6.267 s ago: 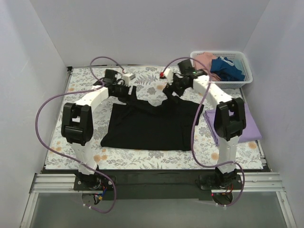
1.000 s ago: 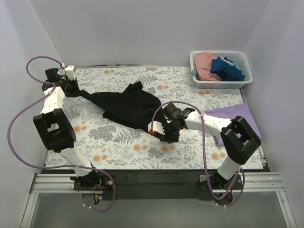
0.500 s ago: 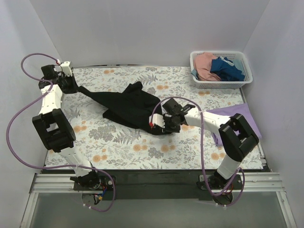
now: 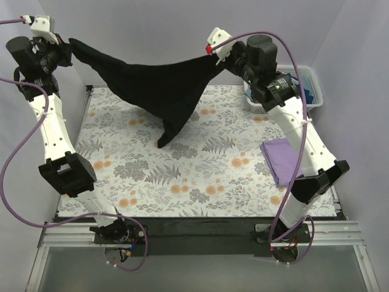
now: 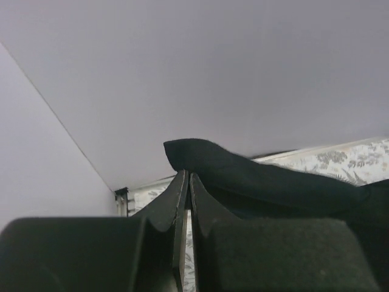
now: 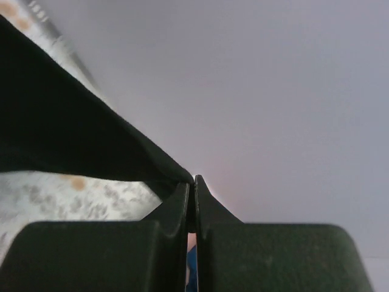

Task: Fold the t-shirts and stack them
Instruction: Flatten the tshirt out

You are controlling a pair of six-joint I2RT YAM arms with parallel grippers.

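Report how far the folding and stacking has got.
Done: one lavender shirt lies folded flat on the table, right side. In hand: the black shirt hangs unfolded in the air, stretched between the left claw and right claw, both shut on its edges. Left: folding it, stacking it, then the dark blue cloth in the white basket, only partly visible.

1 white basket (image 4: 317, 91) — floral table's (image 4: 182, 176) far-right corner.

black t-shirt (image 4: 158, 91) raised, spread wide (now airborne)
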